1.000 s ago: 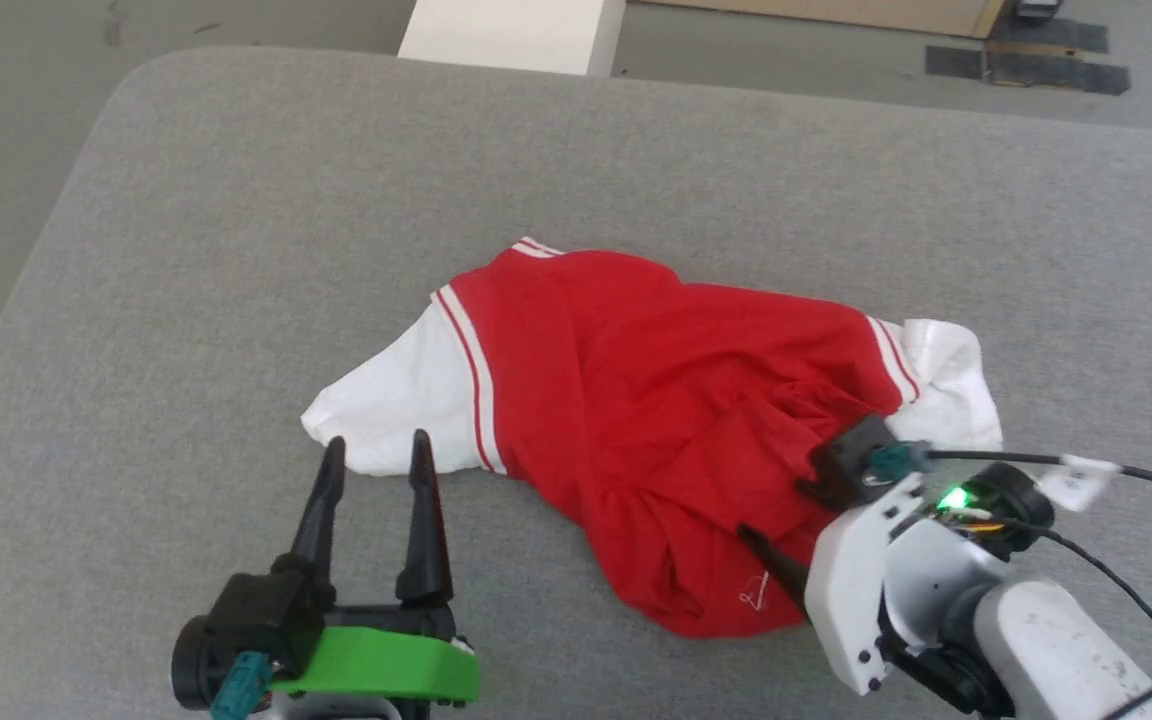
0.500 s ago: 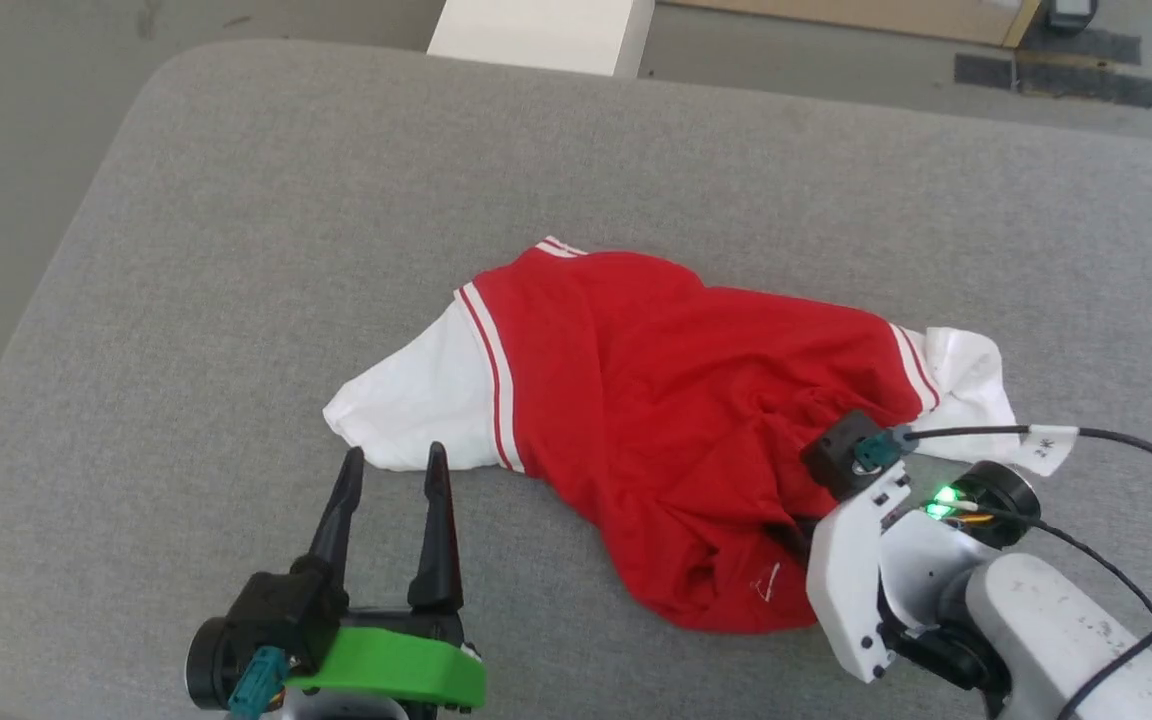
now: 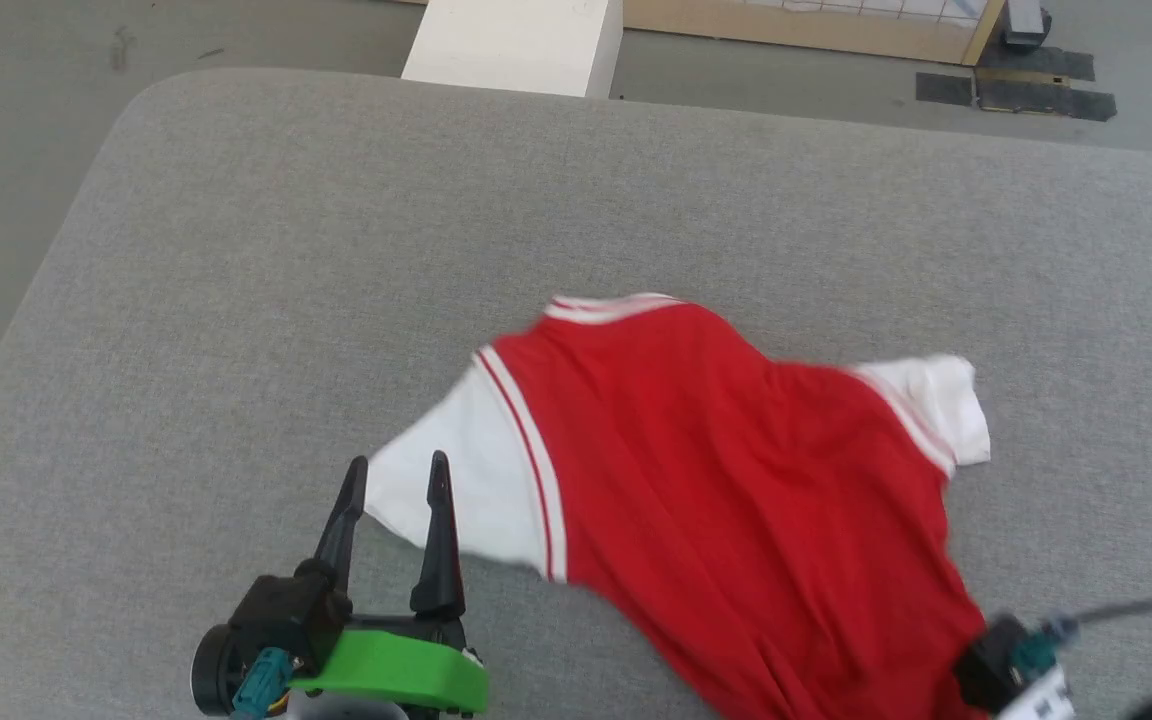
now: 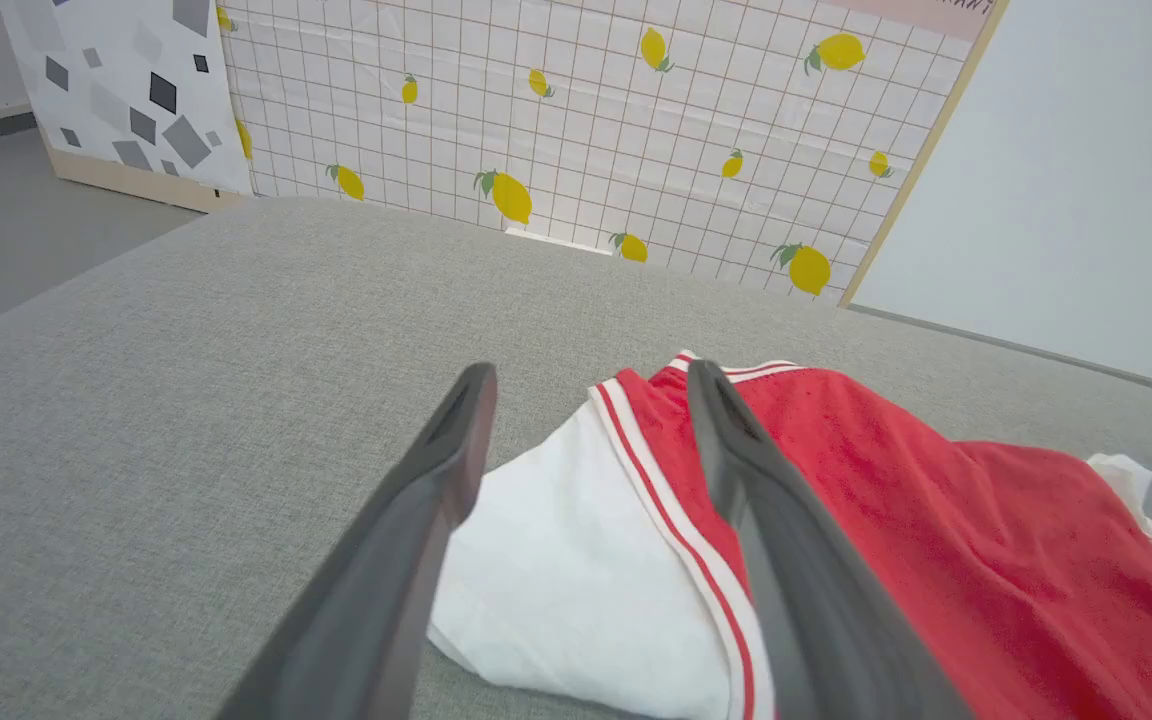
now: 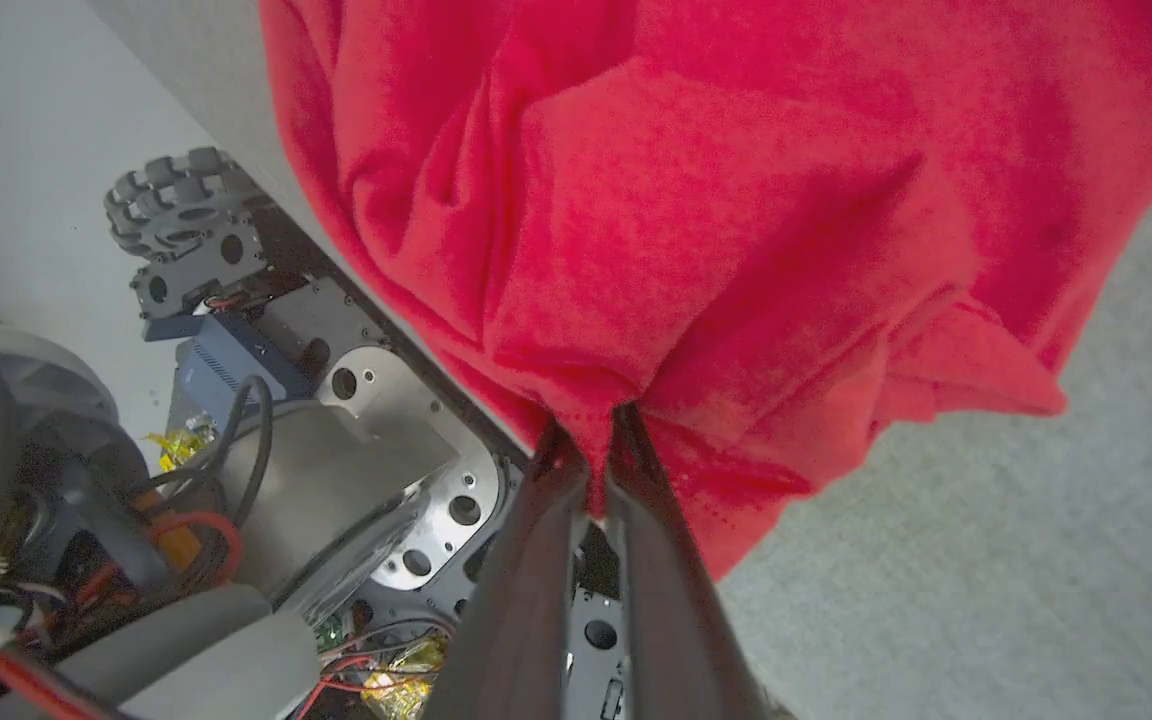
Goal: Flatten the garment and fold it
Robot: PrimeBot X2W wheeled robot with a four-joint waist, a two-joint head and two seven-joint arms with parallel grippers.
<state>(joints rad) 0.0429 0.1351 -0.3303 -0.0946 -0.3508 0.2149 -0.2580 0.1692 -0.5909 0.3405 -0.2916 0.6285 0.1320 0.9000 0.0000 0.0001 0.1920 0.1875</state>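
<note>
Tabletop (image 3: 236, 250): wide, covered in grey fabric, with a rounded far corner.
Garment (image 3: 736, 480): red with white sleeves and striped trim, lying on the near right part of the tabletop.
Left tool (image 3: 398, 462): fingers spread, empty, tips at the edge of the left white sleeve; whether they touch it, I cannot tell.
Right tool (image 5: 591, 430): fingers pressed together, pinching a fold of the red cloth.

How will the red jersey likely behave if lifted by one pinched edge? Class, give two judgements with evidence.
Probably floppy: the jersey bunches into soft folds where the right pincer pinches it. Likely light: that thin pinch seems enough to hold it. It may drag, not slide, on the coarse-looking grey cushion.
</note>
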